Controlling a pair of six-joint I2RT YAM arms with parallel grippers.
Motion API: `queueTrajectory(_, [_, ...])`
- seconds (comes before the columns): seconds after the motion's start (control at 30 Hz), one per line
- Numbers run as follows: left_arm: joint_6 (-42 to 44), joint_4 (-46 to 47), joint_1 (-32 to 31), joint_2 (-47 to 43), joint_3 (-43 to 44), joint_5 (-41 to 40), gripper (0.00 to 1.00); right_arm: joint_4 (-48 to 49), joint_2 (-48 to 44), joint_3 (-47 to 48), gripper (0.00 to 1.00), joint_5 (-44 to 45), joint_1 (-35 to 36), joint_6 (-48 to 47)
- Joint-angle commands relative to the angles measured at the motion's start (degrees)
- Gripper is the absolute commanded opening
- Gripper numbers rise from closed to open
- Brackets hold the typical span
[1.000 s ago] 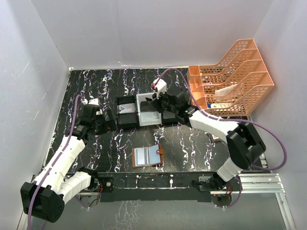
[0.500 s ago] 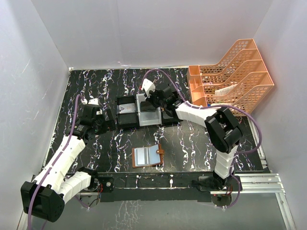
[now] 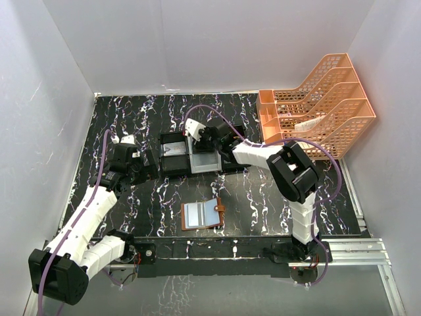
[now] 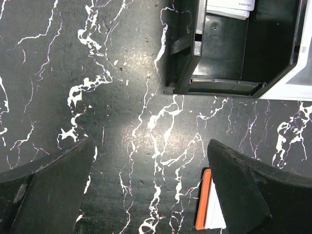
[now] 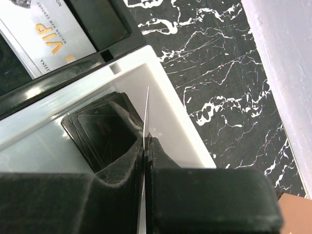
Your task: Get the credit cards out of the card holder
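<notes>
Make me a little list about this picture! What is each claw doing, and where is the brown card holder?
left claw: open, empty, above the table beside the tray
right claw: shut on a credit card, seen edge-on, over the white compartment
card holder: lying open on the table near the arm bases, no claw touching it
inside the white compartment: stack of dark cards
back right corner: orange rack
</notes>
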Motion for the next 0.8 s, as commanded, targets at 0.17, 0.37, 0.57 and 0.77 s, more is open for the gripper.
queueTrajectory(0.17, [0.60,0.10,0.25,0.36,-0.31,-0.93,0.99,0.16,2.83,3.91,0.10,1.12,0.85,-8.26])
queueTrajectory(0.37, [0.73,0.13,0.33,0.68,-0.24,-0.44,0.99,-2.43,3.92,5.54,0.16,1.20,1.54,-7.99])
queueTrajectory(0.57, [0.73,0.23,0.31,0.91,-0.35,-0.24,0.99,-4.37,4.65,7.07,0.19,1.15,2.14,-6.56])
queueTrajectory(0.77, [0.73,0.22,0.28,1.54,-0.32,-0.13,0.99,-5.17,4.61,7.60,0.21,0.38,2.23,-5.29])
